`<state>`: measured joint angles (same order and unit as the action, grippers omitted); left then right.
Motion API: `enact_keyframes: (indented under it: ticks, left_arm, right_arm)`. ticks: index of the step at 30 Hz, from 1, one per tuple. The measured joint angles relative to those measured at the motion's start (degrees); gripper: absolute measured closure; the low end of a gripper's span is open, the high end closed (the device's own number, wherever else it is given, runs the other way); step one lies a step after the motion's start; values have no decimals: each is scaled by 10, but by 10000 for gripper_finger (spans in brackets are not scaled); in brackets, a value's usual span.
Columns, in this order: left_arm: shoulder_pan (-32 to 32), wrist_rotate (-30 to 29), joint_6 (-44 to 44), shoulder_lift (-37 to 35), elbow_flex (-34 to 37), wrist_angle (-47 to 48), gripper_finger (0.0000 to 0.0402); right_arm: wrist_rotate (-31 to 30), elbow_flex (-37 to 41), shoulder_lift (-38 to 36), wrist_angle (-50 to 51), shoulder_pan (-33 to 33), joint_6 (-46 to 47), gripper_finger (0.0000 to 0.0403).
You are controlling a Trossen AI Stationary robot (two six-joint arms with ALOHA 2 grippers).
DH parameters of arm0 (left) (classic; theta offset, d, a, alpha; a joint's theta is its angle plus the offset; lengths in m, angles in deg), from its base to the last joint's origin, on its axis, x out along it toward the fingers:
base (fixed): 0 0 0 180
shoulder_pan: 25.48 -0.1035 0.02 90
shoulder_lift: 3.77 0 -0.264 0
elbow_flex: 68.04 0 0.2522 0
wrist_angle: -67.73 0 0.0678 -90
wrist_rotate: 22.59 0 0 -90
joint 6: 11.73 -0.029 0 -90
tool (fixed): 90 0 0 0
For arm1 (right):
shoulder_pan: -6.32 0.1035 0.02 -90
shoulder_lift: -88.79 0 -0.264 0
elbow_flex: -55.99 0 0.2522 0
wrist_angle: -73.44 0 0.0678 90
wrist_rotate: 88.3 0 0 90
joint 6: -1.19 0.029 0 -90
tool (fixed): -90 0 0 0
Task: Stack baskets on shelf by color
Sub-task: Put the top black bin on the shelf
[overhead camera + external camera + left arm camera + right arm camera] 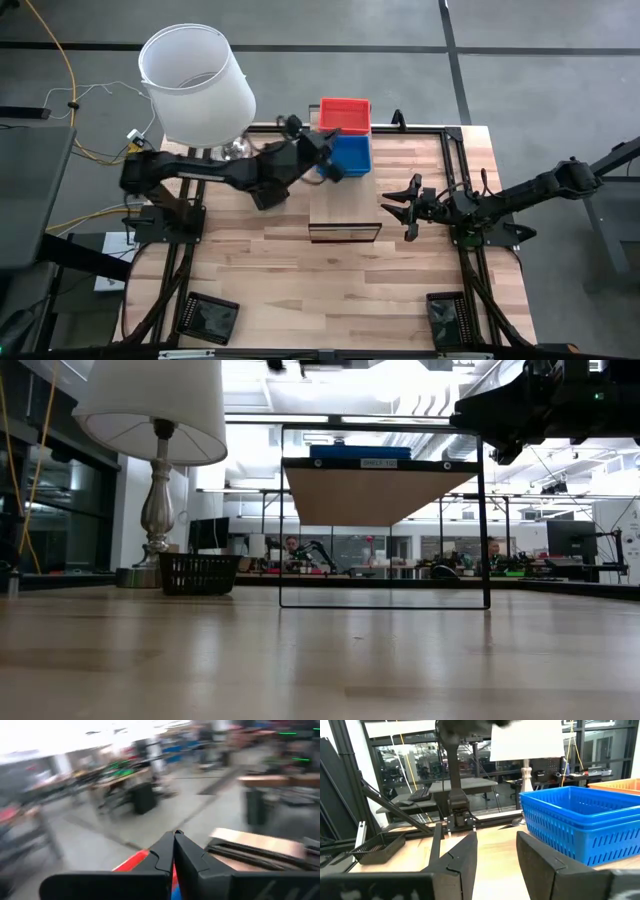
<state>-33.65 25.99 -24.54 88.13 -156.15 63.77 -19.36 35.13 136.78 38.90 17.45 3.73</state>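
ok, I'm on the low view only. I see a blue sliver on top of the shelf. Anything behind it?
Observer: Yes. From above, a red basket sits at the shelf's far end, right behind the blue basket.
Operator: where's the left end effector?
Observer: The left end effector is shut, at the blue basket's left edge. I can't tell if it touches.
Operator: and the right one?
Observer: The right end effector is open and empty, just off the shelf's right side, level with its bare near end.
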Motion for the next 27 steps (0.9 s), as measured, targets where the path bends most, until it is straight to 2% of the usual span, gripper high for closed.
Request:
enact_keyframes:
  ticks: [2, 6, 11, 16, 22, 27]
  left_arm:
    - [27, 39, -12, -38, 0, 61, 401]
    - [83, 92, 19, -99, 13, 166, 401]
    - [147, 87, 40, -151, 99, 175, 401]
    - [187, 53, 97, -187, 213, 161, 401]
    - [184, 21, 168, -192, 332, 150, 401]
    - [157, 17, 210, -191, 378, 154, 401]
  right_arm:
    - [0, 0, 0, 0, 0, 0, 277]
    - [0, 0, 0, 0, 0, 1, 277]
    - [0, 0, 0, 0, 0, 5, 277]
    - [0, 0, 0, 5, 0, 6, 277]
    - [0, 0, 0, 8, 0, 6, 277]
    - [0, 0, 0, 12, 0, 5, 277]
